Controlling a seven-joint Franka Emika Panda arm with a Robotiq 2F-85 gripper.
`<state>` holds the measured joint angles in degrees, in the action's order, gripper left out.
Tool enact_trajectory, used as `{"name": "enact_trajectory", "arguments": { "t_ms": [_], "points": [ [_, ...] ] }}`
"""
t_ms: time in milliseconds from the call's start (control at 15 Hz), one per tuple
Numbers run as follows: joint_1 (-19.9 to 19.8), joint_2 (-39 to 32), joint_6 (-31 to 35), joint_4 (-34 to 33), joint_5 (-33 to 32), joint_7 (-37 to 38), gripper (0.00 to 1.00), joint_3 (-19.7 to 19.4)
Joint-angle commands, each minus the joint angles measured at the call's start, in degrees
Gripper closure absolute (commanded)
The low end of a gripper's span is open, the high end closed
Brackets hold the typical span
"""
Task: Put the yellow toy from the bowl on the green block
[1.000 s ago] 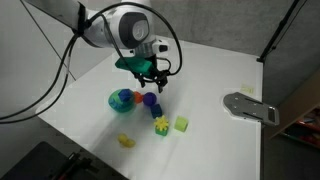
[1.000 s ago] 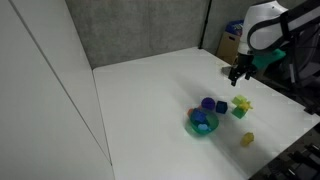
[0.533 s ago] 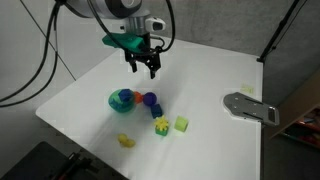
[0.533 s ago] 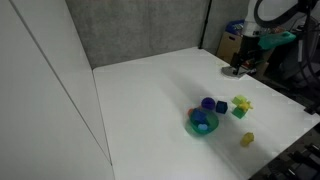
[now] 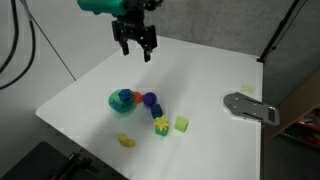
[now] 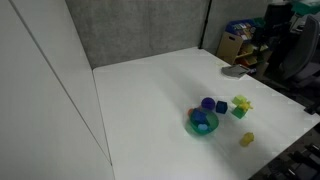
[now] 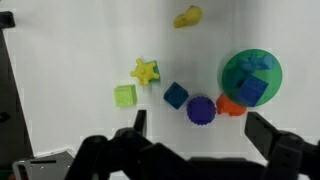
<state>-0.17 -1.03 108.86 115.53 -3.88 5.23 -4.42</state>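
Observation:
The yellow toy (image 5: 161, 123), a spiky star, sits on top of the green block (image 5: 161, 132) in front of the bowl. It shows the same way in the other exterior view, star (image 6: 241, 102) on block (image 6: 240, 112). In the wrist view the star (image 7: 146, 71) partly hides the block beneath it. The teal bowl (image 5: 113, 99) (image 6: 203, 128) (image 7: 232, 68) holds a blue piece. My gripper (image 5: 135, 42) (image 7: 200, 135) is open and empty, high above the table behind the toys.
A lime cube (image 5: 181, 124) lies beside the star. A blue cube (image 7: 176, 95), a purple toy (image 7: 201, 109) and an orange toy (image 7: 230, 105) lie by the bowl. A rounded yellow lump (image 5: 126, 141) lies near the front edge. A grey metal plate (image 5: 250, 107) lies at the table's side.
My gripper has risen and pulled away from the toys, open throughout. The star stays on the green block. Nothing else moved.

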Motion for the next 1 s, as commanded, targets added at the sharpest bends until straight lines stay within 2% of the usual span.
{"name": "enact_trajectory", "arguments": {
  "t_ms": [0, 400, 600, 933],
  "points": [
    [-1.37, 6.35, -4.26, 0.97, 0.94, -3.36, 0.0, 0.35],
    [-1.49, 14.97, -7.4, 1.7, 4.62, -10.23, 0.0, -0.4],
    [-1.67, 17.47, -9.66, 0.88, 6.53, -10.14, 0.0, -0.79],
    [-1.87, 19.82, -10.35, 0.85, 5.9, -9.34, 0.0, -0.63]
  ]
}}
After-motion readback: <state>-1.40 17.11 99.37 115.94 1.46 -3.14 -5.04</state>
